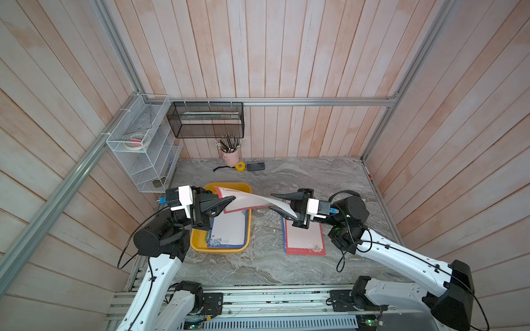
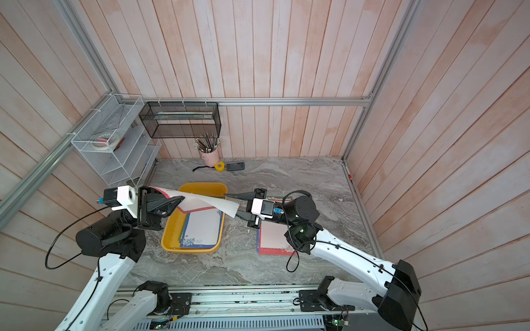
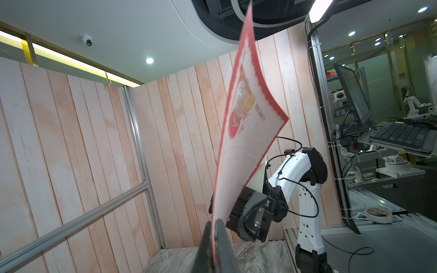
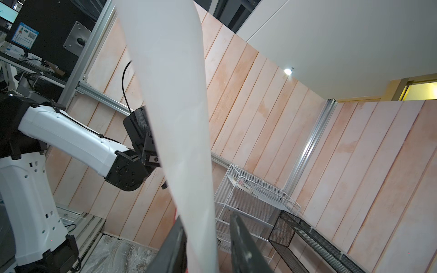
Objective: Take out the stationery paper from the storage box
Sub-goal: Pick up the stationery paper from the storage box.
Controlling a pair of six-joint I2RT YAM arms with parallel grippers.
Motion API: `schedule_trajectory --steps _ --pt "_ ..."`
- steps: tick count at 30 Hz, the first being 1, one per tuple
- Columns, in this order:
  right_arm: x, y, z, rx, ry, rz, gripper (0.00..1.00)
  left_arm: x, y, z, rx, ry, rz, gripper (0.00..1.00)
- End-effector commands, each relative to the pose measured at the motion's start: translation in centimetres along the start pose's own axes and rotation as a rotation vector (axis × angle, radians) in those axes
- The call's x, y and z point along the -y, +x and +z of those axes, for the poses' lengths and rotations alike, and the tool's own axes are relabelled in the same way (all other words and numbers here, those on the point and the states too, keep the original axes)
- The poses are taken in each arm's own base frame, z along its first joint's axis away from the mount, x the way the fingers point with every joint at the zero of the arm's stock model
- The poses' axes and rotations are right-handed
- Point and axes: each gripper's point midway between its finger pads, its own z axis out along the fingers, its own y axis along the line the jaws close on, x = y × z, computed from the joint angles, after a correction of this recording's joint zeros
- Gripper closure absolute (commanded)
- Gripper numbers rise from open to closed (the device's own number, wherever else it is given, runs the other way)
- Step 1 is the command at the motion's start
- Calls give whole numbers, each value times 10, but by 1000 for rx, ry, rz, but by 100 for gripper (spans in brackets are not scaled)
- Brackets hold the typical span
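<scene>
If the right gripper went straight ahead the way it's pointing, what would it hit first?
The red-bordered sheet, which lies between its open jaws; sliding further along it, the right gripper would likely reach the left gripper pinching the sheet's other end, though depth is hard to judge.

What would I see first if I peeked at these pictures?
A red-bordered sheet arching in the air between the two robot arms, above the yellow tray. The left gripper pinches one end, and the right gripper has its open jaws around the other end. More flowery sheets lie in the tray, and a few sheets lie on the marble table beside it.
</scene>
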Motion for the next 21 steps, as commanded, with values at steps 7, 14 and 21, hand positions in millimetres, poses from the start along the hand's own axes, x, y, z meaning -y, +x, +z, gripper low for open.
schedule_trajectory --steps 7,14,21 --pt "1 -13 1 37 3 3 83 9 -9 2 8 26 41 100" --pt "2 -11 -2 33 24 7 100 9 -9 2 7 26 43 100" --pt "3 -9 -4 19 41 15 100 11 -9 1 9 30 46 100"
